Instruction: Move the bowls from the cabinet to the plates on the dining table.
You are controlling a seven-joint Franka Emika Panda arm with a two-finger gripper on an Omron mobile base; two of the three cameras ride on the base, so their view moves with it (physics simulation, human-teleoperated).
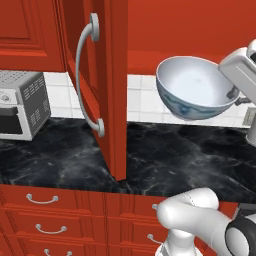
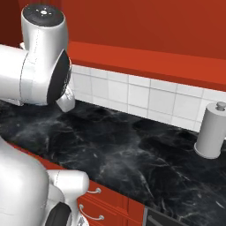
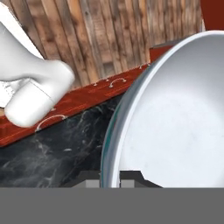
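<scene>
A glossy white bowl (image 1: 195,87) with a pale blue tint hangs tilted in the air above the black counter, right of the open door of the red cabinet (image 1: 107,75). My gripper (image 1: 232,92) is shut on the bowl's right rim. In the hand view the bowl (image 3: 175,122) takes up the right side, and its rim is pinched between the two fingertips of my gripper (image 3: 109,181). The plates and the dining table are out of view.
The open cabinet door with its long silver handle (image 1: 85,75) juts out over the black marble counter (image 1: 175,155). A toaster oven (image 1: 22,102) stands at the left. A paper towel roll (image 2: 211,132) stands at the far right by the tiled wall. Red drawers (image 1: 50,220) run below the counter.
</scene>
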